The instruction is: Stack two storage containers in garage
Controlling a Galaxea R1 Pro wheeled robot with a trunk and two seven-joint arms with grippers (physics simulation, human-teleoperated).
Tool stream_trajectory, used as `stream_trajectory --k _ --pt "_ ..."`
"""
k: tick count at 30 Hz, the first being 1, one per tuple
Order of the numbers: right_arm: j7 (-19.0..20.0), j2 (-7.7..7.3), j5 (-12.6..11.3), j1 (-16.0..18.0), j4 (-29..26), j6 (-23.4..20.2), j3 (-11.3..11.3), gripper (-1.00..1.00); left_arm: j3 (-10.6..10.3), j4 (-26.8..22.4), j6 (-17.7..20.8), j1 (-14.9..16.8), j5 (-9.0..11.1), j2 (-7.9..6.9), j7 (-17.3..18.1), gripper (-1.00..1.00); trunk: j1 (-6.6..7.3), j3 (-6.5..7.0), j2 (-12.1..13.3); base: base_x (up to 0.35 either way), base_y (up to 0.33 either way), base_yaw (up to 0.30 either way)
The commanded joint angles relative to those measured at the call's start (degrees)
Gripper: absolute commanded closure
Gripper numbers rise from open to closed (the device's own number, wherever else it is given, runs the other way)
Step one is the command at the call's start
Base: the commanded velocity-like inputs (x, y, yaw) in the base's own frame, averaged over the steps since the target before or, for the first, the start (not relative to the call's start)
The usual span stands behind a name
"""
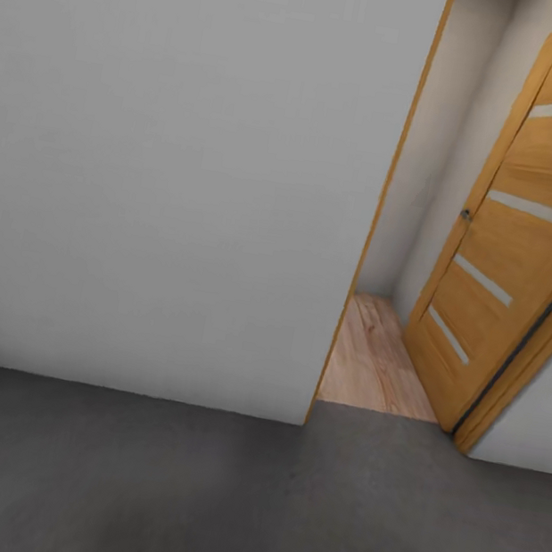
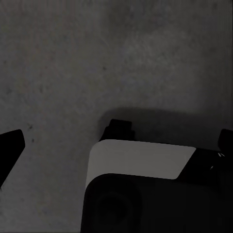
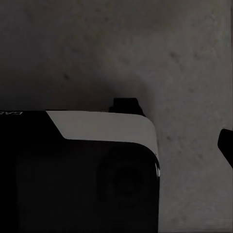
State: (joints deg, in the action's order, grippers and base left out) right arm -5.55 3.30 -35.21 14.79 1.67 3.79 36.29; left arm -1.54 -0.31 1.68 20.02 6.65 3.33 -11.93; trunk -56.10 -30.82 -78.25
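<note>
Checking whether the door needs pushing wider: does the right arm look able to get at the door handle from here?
Probably not. The door handle sits past the doorway, beyond a stretch of concrete floor, and the right wrist view faces that floor beside the robot's base.

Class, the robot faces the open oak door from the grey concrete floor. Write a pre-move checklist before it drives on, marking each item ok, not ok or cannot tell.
1. Oak door with frosted strips swung open: ok.
2. Light wood-plank floor beyond the doorway free of obstacles: ok as far as visible.
3. Robot standing on dark grey concrete floor: ok.
4. Orange-red storage containers located: cannot tell.
5. Grippers empty and ready: cannot tell.
6. Clearance from the pale grey wall on the left: cannot tell.
</note>
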Motion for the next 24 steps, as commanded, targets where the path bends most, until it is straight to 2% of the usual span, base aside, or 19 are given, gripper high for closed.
stream_trajectory --k 1,24 --pt "0.0 0.05 -0.5 0.1 0.2 0.3 0.5 -1.0 -0.2 0.0 0.1 0.0 0.6 0.01 -0.1 -1.0 0.0 -0.05 0.0 0.0 0.0 -0.295" --pt "0.0 0.04 -0.5 0.1 0.2 0.4 0.5 -1.0 -0.2 0.0 0.1 0.0 0.6 0.01 -0.2 -1.0 0.0 -0.05 0.0 0.0 0.0 -0.295"
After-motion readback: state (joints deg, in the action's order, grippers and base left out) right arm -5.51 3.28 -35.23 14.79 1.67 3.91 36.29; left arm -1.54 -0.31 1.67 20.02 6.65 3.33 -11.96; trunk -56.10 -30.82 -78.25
